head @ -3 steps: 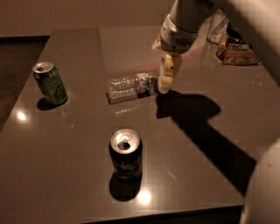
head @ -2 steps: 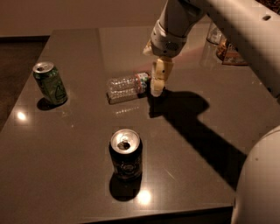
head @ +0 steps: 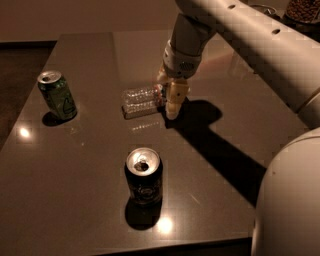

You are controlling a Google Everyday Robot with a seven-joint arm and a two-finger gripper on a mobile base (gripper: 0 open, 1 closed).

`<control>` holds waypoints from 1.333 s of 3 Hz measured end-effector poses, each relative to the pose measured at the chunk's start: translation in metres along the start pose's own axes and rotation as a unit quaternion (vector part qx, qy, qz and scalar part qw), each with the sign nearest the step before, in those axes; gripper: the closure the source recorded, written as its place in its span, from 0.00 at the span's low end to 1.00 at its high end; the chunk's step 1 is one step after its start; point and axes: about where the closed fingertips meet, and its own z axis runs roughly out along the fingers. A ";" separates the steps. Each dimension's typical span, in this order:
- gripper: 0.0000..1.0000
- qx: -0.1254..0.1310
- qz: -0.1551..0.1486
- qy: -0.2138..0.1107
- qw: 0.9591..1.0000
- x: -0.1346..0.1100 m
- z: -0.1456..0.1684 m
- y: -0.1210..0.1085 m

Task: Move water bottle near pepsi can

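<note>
The water bottle (head: 140,100) lies on its side in the middle of the dark table (head: 90,165), its label end pointing right. My gripper (head: 168,93) reaches down from the upper right and stands over that right end. One finger (head: 174,99) is in front of the bottle and the other (head: 161,76) is behind it, and they look open around it. The pepsi can (head: 144,176) stands upright with its top opened, near the front edge, well in front of the bottle.
A green can (head: 58,95) stands at the left of the table. A bowl of brown bits (head: 302,10) sits at the far right back. My arm (head: 250,45) crosses the upper right and casts a shadow to the right of the bottle.
My gripper has moved left and down, from beside the bottle's right end to straddling it. The bottle and both cans have not moved.
</note>
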 end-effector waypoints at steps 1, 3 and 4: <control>0.42 -0.010 -0.006 0.006 1.000 0.003 0.003 0.004; 0.96 -0.013 -0.019 -0.005 1.000 -0.001 -0.025 0.053; 1.00 -0.020 -0.019 -0.010 1.000 -0.008 -0.036 0.088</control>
